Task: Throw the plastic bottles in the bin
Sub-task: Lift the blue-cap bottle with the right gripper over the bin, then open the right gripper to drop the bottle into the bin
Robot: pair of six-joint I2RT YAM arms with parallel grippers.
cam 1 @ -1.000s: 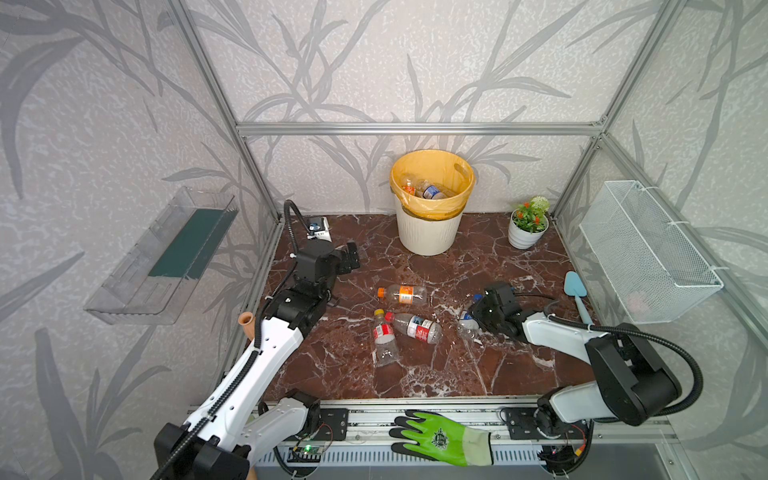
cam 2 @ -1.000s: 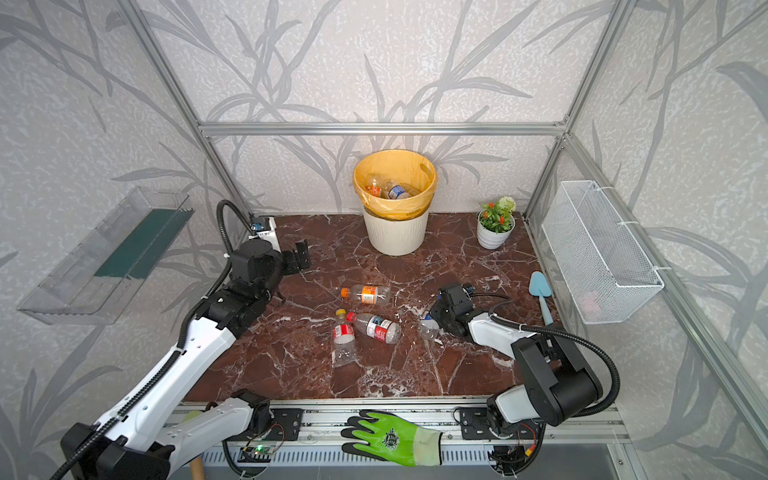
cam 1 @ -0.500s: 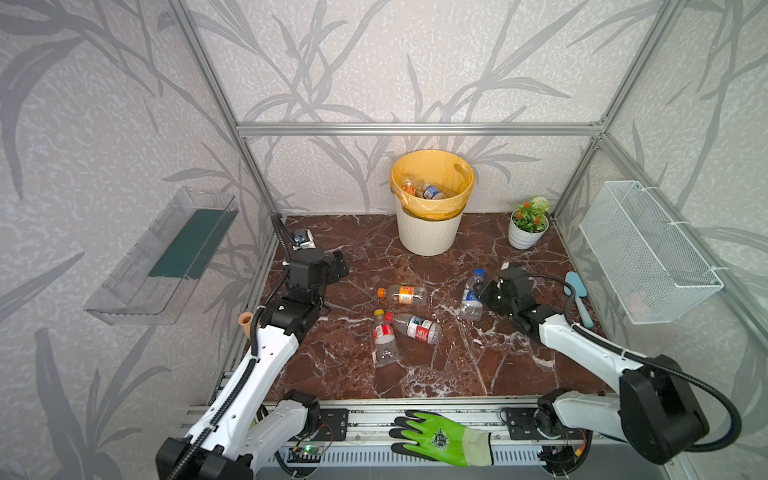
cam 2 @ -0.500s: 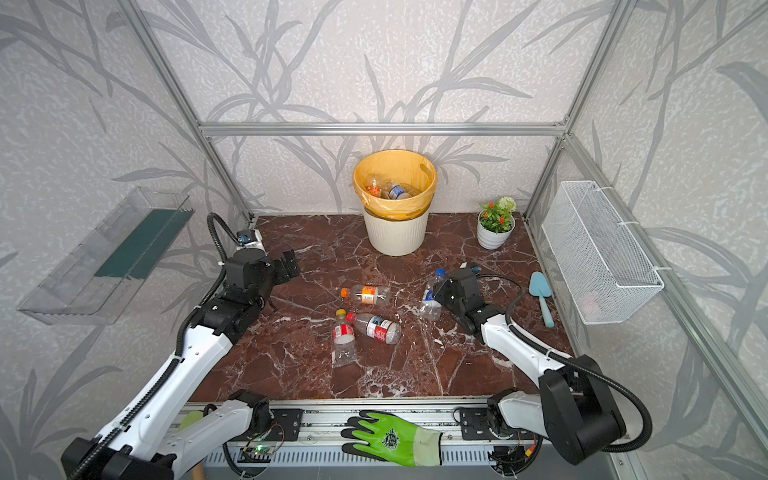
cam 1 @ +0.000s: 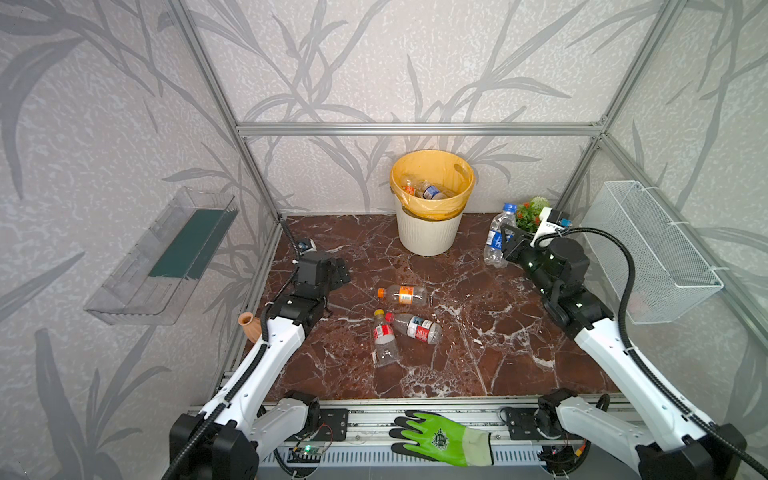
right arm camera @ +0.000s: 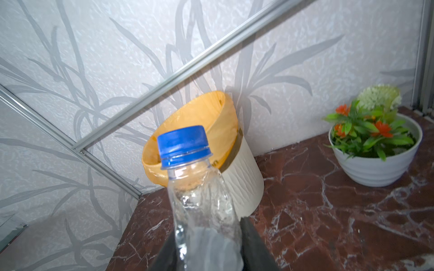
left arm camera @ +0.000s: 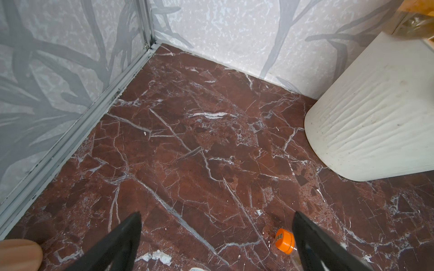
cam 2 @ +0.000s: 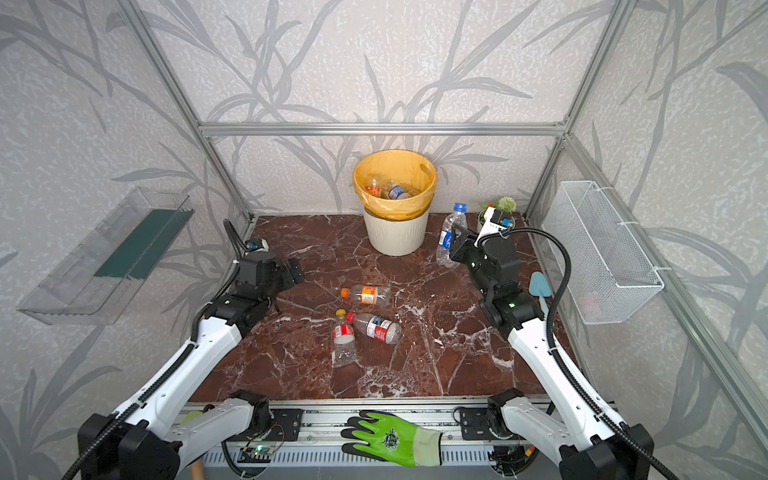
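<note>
1. Clear plastic with a blue cap: the bottle (right arm camera: 199, 199) stands upright in the right claw (cam 1: 503, 244), which is closed tight on its crumpled lower body and seemingly holds it clear of the marble floor (cam 1: 478, 332).
2. For a clean carry, I judge the bottle should rise above the rim before crossing. It should be let go only once it is over the yellow liner, since the thin wall may slip or twist in the grip.
3. The bin (cam 1: 428, 237) stands near the claw, toward the middle of the back wall, with bottles (cam 1: 430, 191) already inside.
4. The flowerpot (right arm camera: 375, 164) sits close on the claw's other side, out of the path.
5. To the left of the claw and nearer me, three bottles lie on the floor. The orange-capped bottle (cam 1: 403, 294) lies alone, and the red-capped bottle (cam 1: 415, 328) and yellow-capped bottle (cam 1: 384, 338) lie close together.
6. Farthest across, the left claw (cam 1: 338, 274) hangs spread wide and empty.
</note>
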